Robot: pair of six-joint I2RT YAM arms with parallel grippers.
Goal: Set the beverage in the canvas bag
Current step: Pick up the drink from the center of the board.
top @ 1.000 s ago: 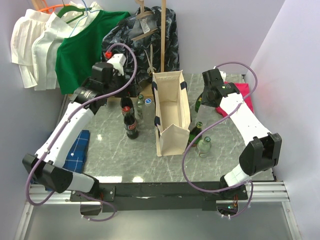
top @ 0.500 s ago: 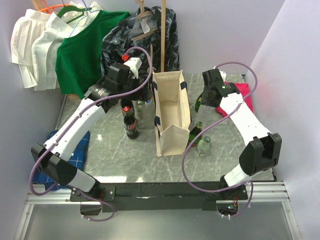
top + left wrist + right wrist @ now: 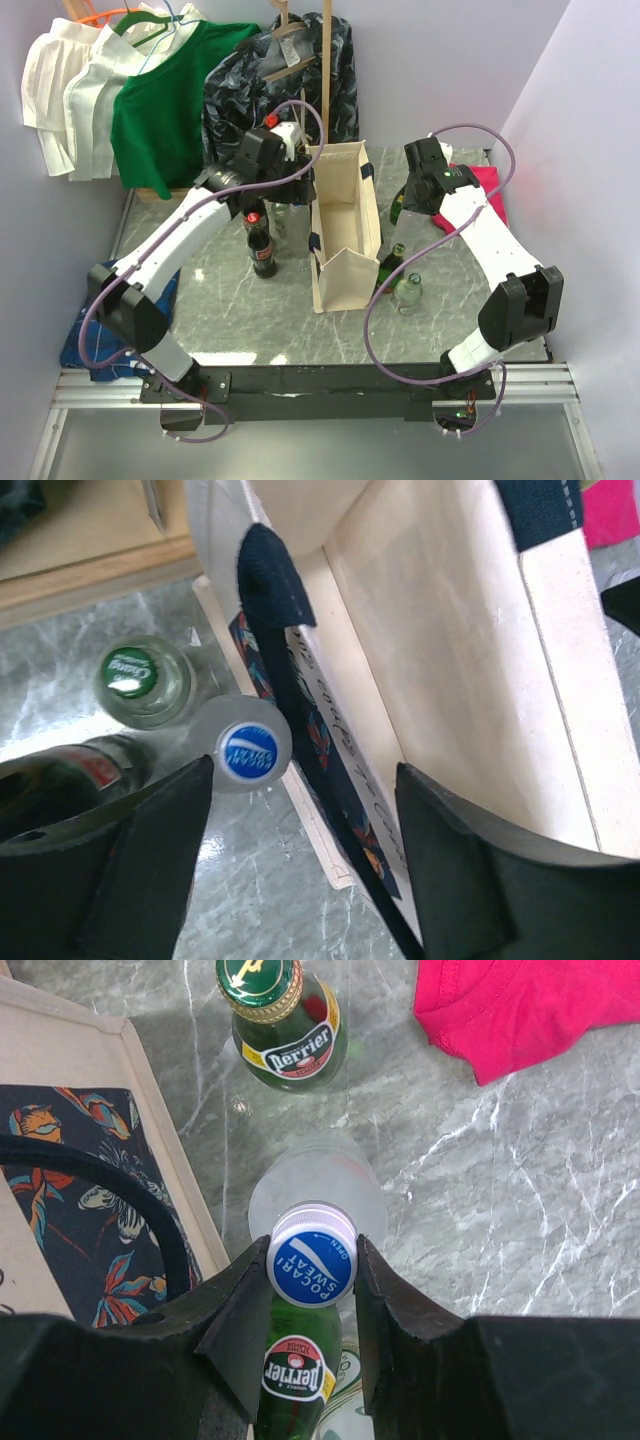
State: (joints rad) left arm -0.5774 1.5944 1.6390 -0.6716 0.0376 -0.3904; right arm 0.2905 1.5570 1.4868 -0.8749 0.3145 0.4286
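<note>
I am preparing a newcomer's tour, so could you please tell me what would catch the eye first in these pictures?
The tall cream canvas bag standing open at mid-table draws the eye first. Just right of it, the right arm's fingers clasp the blue cap of a Pocari Sweat bottle, while the left arm's fingers hang open over the bag's left wall. A green shirt hangs brightly at the back left.

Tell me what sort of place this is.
Probably a robotics lab test cell, dressed as a household scene: two robot arms bolted to a rail at a marble-patterned table, plain partition walls close around, and staged props such as hung shirts, bottles and a canvas bag.
</note>
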